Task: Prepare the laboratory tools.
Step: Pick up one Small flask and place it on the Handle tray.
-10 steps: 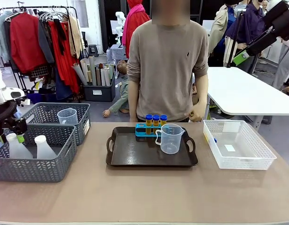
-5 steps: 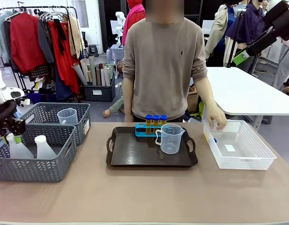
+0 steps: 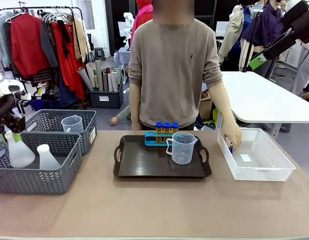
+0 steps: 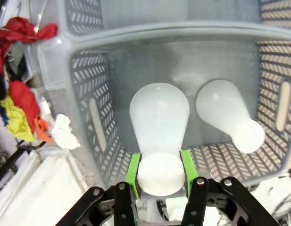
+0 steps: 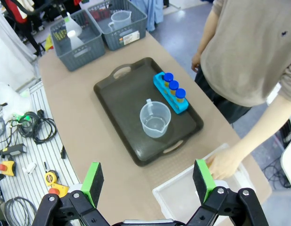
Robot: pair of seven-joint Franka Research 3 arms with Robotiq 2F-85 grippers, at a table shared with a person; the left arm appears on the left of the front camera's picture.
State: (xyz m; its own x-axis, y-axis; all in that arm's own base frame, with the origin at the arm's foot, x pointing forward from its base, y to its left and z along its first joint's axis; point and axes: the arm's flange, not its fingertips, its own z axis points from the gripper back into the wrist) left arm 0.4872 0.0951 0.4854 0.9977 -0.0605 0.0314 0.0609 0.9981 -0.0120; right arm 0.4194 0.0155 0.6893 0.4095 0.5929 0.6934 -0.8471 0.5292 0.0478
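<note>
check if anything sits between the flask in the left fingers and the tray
Yes: beside the held flask, on the tray side, stands the other flask, then the basket's right wall; the held flask's base seems to hang below that rim. The tray's left end is bare, with the beaker right of centre.

The front camera sits at the table's [image 3: 154, 210] near edge, facing the person [image 3: 174, 75] across it. The left wrist camera looks straight down, close above a conical flask [image 4: 159, 117] in the grey basket [image 4: 95, 127] at the near left corner. The right wrist camera looks down from high over the right end, sharing the tray [image 5: 126, 108] and grey basket with the front view.
</note>
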